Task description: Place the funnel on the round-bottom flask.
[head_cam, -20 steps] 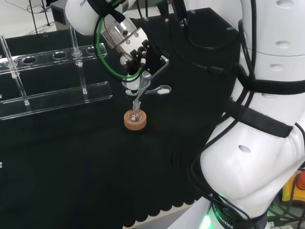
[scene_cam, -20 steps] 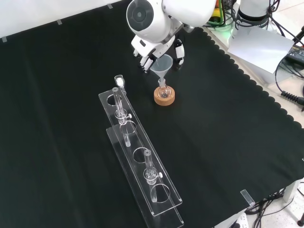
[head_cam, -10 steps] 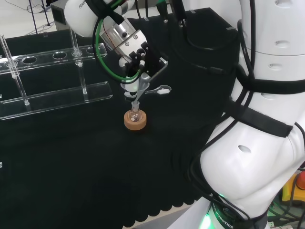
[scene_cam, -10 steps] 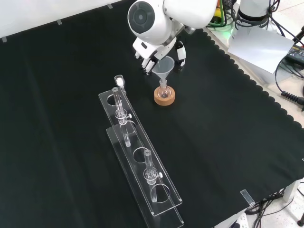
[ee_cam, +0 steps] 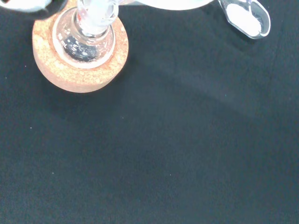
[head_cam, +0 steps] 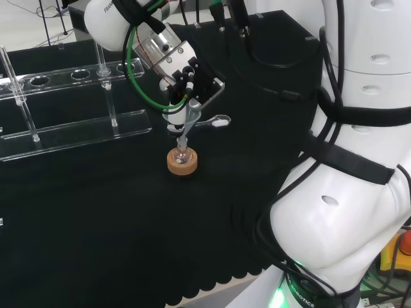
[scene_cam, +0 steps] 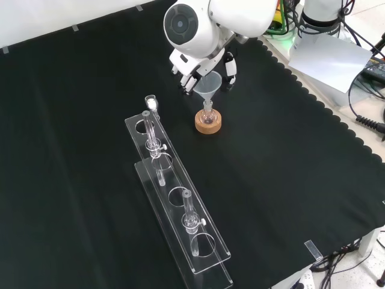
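A clear round-bottom flask (head_cam: 183, 154) (scene_cam: 208, 114) (ee_cam: 84, 39) stands upright in a cork ring (head_cam: 182, 163) (scene_cam: 208, 124) (ee_cam: 79, 74) on the black cloth. Right over it hangs a clear funnel (head_cam: 187, 122) (scene_cam: 208, 86), cone up, its stem reaching down to the flask's neck. How deep the stem sits inside the neck I cannot tell. The hand (head_cam: 186, 74) (scene_cam: 195, 63) is shut on the funnel's cone, with fingers (scene_cam: 230, 65) on either side of the rim.
A small clear scoop (head_cam: 219, 120) (scene_cam: 151, 102) (ee_cam: 246, 17) with white powder lies on the cloth near the flask. A long clear rack (head_cam: 70, 125) (scene_cam: 180, 208) with a few glass tubes stands to the left of it in the head view. The arm's white links (head_cam: 359, 160) rise at the head view's right.
The hand and funnel have shifted slightly, leftward in the head view and down and to the right in the front view, keeping the stem over the flask's neck. The flask and cork ring have stayed put.
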